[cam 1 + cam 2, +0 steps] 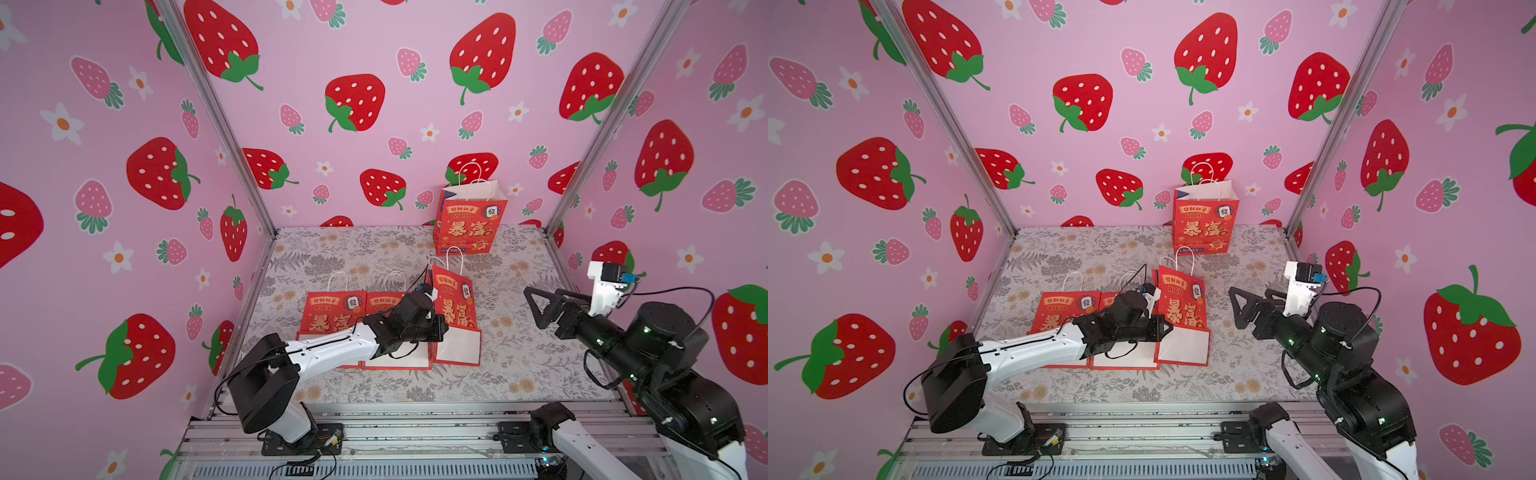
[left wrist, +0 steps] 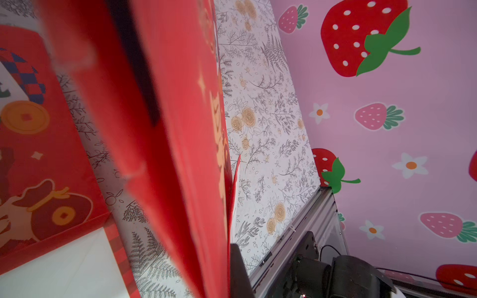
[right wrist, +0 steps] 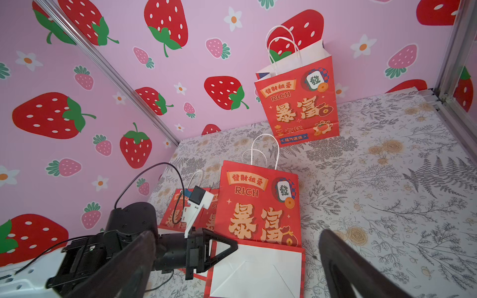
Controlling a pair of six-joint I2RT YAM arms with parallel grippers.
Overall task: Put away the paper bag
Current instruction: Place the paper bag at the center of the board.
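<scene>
Beside two folded bags [image 1: 332,311] lying flat toward the counter's [image 1: 519,365] left edge, the left fingers [image 1: 441,328] pinch a folded paper bag [image 1: 455,307] low on its side, propping it tilted mid-counter, its long axis and handles [image 1: 455,254] aimed at the far edge, seemingly toward the open bag [image 1: 469,224] standing there. Near the right edge, the right fingers [image 1: 532,309] hover spread and empty.
</scene>
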